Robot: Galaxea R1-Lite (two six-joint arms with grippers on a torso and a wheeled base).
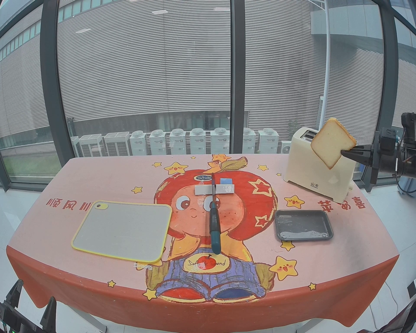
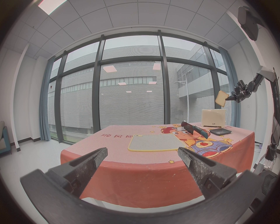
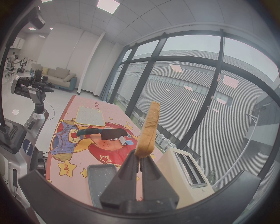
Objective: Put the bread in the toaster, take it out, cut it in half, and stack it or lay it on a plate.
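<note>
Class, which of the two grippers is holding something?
The right gripper, shut on the bread slice near the toaster; the left gripper is open and empty.

Light level: bright, even daylight in all 3 views.
Source: window wall [image 1: 143, 78] behind the table [image 1: 108, 182]; lit ceiling panels [image 3: 108, 5] overhead.
Shadows: soft and faint, close under the toaster [image 1: 316, 169].
Glare: ceiling panels mirrored in the window wall; pale sheen on the metal tray [image 1: 303, 224].
Distortion: fisheye bending of window frames [image 2: 96, 87]; dark vignette at both wrist views' corners.
</note>
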